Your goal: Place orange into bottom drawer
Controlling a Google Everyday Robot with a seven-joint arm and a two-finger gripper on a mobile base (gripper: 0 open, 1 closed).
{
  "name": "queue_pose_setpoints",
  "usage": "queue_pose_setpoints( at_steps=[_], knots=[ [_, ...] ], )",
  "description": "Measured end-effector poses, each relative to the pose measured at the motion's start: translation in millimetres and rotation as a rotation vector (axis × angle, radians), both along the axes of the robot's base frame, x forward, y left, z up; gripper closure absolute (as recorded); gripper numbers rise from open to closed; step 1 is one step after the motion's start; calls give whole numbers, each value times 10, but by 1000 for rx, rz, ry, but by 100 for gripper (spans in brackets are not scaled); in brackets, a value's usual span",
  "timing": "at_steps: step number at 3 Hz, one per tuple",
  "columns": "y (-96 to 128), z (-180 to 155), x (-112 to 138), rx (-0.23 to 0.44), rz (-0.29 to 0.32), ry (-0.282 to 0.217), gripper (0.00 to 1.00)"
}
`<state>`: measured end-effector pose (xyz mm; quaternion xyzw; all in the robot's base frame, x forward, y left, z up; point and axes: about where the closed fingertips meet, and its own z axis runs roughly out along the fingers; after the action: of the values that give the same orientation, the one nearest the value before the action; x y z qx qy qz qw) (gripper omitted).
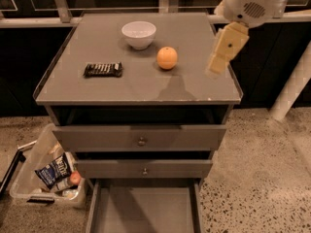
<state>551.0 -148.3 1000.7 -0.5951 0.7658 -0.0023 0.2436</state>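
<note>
The orange sits on the grey cabinet top, right of centre, just in front of and to the right of the white bowl. The bottom drawer is pulled out at floor level, its flat grey floor bare. My gripper hangs from the white arm at the upper right, above the top's right edge. It is to the right of the orange, apart from it, and holds nothing that I can see.
A dark snack bar lies on the left of the top. Two shut grey drawer fronts with round knobs are above the open drawer. A clear bin of packets stands on the floor at left. A white post is at right.
</note>
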Motion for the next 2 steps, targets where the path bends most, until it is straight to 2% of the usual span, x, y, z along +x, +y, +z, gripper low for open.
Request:
queue_pose_setpoints(
  at_steps=[1, 2],
  knots=[
    [217, 22, 414, 84, -1, -27, 0],
    [290, -97, 728, 179, -10, -41, 0]
  ],
)
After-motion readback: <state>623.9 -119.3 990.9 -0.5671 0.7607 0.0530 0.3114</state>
